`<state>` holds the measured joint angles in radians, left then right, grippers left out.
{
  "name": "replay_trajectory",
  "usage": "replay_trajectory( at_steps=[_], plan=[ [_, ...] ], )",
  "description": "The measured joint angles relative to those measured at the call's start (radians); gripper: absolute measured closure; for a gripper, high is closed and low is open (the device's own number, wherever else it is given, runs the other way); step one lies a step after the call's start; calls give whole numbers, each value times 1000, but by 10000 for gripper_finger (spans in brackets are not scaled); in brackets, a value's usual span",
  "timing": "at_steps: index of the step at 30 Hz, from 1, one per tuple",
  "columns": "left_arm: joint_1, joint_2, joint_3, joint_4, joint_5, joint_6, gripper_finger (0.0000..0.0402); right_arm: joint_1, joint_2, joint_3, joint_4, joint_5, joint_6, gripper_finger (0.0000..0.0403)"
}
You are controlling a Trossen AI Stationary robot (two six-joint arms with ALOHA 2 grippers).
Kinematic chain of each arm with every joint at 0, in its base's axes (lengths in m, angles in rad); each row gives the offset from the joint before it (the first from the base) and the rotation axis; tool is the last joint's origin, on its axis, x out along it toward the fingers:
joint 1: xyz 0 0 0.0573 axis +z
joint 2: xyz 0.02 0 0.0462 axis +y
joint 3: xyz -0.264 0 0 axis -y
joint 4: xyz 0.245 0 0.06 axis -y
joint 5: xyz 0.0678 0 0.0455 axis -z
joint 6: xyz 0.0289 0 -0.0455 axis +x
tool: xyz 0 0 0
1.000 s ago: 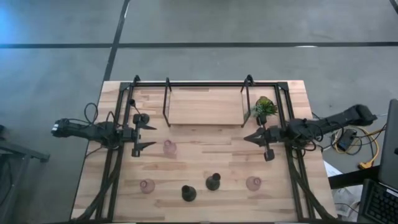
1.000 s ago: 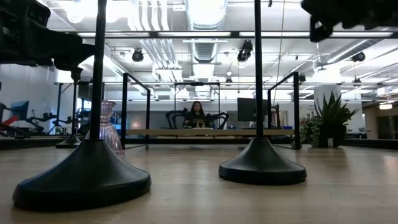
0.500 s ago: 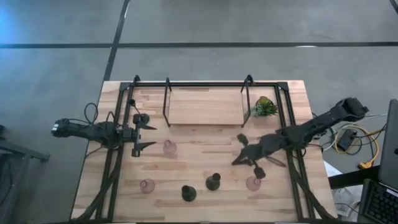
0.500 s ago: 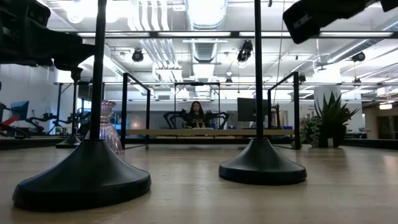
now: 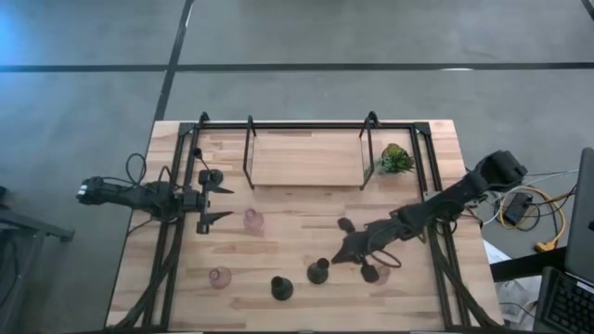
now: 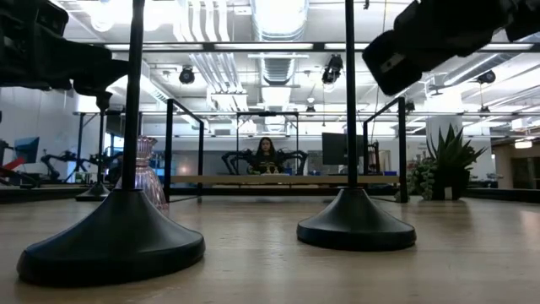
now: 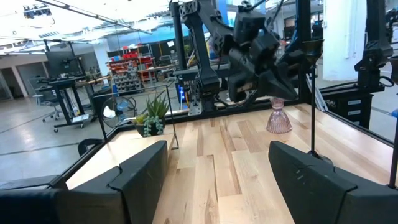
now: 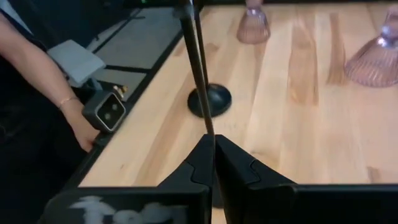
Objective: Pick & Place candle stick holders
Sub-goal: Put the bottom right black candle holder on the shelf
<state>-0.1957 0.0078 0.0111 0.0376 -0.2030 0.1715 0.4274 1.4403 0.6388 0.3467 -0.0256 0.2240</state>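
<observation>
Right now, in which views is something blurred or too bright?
Low view: the near black holder base looms large and soft, ceiling lights glare. Right wrist view: the gripper and a person's hand are blurred. Left wrist view: the windows wash out.

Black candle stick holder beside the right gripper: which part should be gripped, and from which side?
Grip the black holder by its thin upright stem, jaws level, coming from the right gripper side. Its round base slopes and sits flat, likely giving no hold.
</observation>
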Motion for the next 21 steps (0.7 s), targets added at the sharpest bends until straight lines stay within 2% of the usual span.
replay_trajectory(
  at_steps=[12,21],
  plan=[
    [0,14,-1,8,0,0,117,0,53,63,5,0,-15,283],
    [0,15,-1,11,-1,0,117,0,53,63,27,0,-17,250]
  ],
)
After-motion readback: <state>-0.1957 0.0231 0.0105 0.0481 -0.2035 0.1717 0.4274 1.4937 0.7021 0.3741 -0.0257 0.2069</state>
